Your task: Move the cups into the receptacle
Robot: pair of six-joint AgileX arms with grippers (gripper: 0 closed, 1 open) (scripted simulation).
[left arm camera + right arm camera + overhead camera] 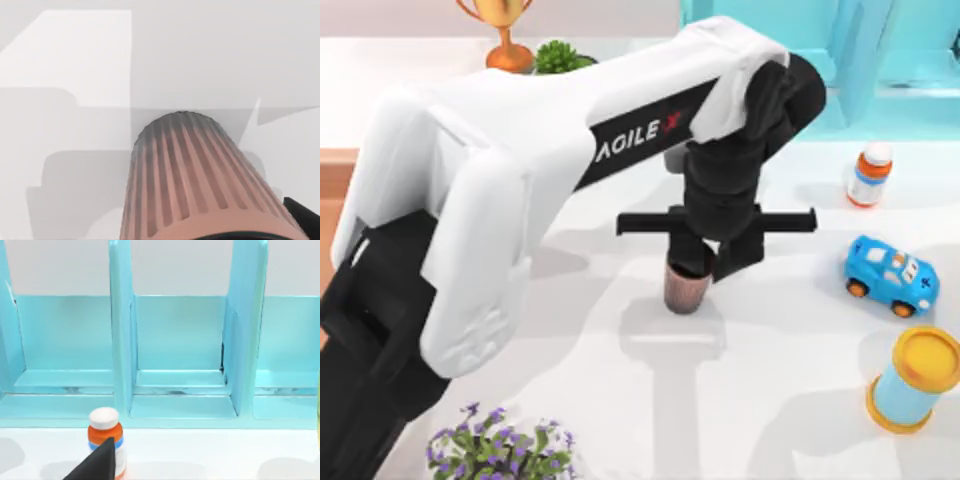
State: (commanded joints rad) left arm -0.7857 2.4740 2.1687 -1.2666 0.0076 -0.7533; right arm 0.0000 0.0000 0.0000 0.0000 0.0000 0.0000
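A dark brown ribbed cup (686,292) stands out near the table's middle. My left gripper (712,262) comes down on it from above and is shut on its rim, with one finger (692,255) over the mouth and the other just to its right. In the left wrist view the cup (190,175) looms close, base pointing away, with a dark fingertip (302,215) beside it. The receptacle (334,175) is a tan-peach strip at the table's left edge, mostly hidden under my left arm. My right gripper (97,467) hangs before the shelf at the back right.
A turquoise shelf frame (880,50) stands at the back right, with an orange-and-white pill bottle (870,173) in front of it. A blue toy car (892,275) and a blue cylinder with yellow lid (915,380) sit at the right. Trophy (505,30) and plant pot (560,57) at the back, purple flowers (500,450) in front.
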